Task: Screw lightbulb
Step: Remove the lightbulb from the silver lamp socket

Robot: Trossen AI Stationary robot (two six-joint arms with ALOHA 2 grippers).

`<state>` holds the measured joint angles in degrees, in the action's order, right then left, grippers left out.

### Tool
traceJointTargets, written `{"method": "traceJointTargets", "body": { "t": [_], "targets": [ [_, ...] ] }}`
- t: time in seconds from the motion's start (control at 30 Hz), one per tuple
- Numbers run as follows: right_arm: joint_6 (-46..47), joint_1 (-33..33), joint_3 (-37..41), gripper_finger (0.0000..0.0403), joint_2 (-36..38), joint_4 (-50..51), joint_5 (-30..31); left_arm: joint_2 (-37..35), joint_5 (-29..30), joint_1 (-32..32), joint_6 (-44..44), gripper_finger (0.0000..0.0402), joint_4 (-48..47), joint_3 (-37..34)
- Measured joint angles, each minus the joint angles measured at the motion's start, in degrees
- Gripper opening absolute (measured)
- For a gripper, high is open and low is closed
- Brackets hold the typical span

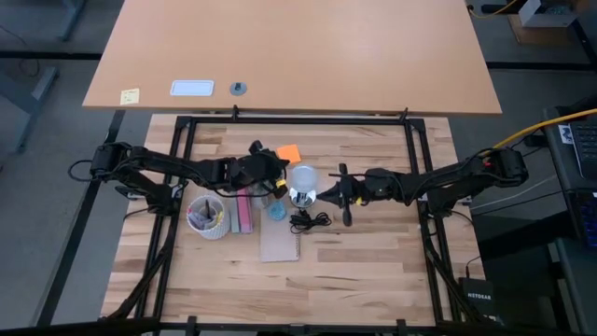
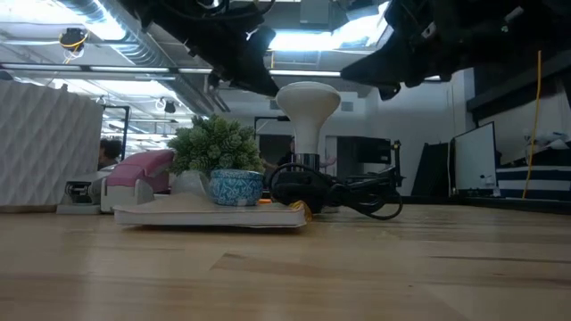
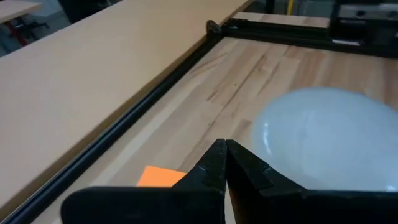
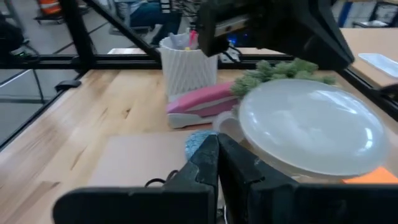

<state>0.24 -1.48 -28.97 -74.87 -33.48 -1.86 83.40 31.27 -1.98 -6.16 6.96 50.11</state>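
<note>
So I've got both end effectors clenched shut — left end effector (image 1: 280, 183) and right end effector (image 1: 328, 195) flank the lightbulb (image 1: 303, 181). It's upright on the desk (image 1: 373, 271), neither gripping it.

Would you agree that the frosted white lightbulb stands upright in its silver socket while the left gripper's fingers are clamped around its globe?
Not quite. The frosted white lightbulb does stand upright in the silver socket, but the left gripper is shut on nothing beside the globe, not clamped around it, as the left wrist view shows.

The pale wood surface (image 1: 373, 271) under my arms carries a brown notebook (image 1: 279, 245), a white cup (image 1: 207, 217) and an orange note (image 1: 288, 152).
</note>
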Motion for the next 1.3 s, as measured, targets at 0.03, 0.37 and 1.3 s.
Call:
{"method": "traceJointTargets", "body": {
  "t": [0.03,0.37,1.3],
  "targets": [
    [-0.45,-0.01,0.0,0.0012,0.0,-0.05,-0.31,0.0,-0.46,0.01,0.48,0.0,-0.03,0.0],
    [-2.57,0.0,0.0,0.0012,0.0,-0.37,1.67,0.0,-2.82,0.2,1.82,0.0,-0.07,0.0],
    [-4.87,0.0,0.04,0.0012,-4.86,-4.58,6.21,3.54,-2.98,0.55,4.02,0.0,0.8,-0.02]
  ]
}}
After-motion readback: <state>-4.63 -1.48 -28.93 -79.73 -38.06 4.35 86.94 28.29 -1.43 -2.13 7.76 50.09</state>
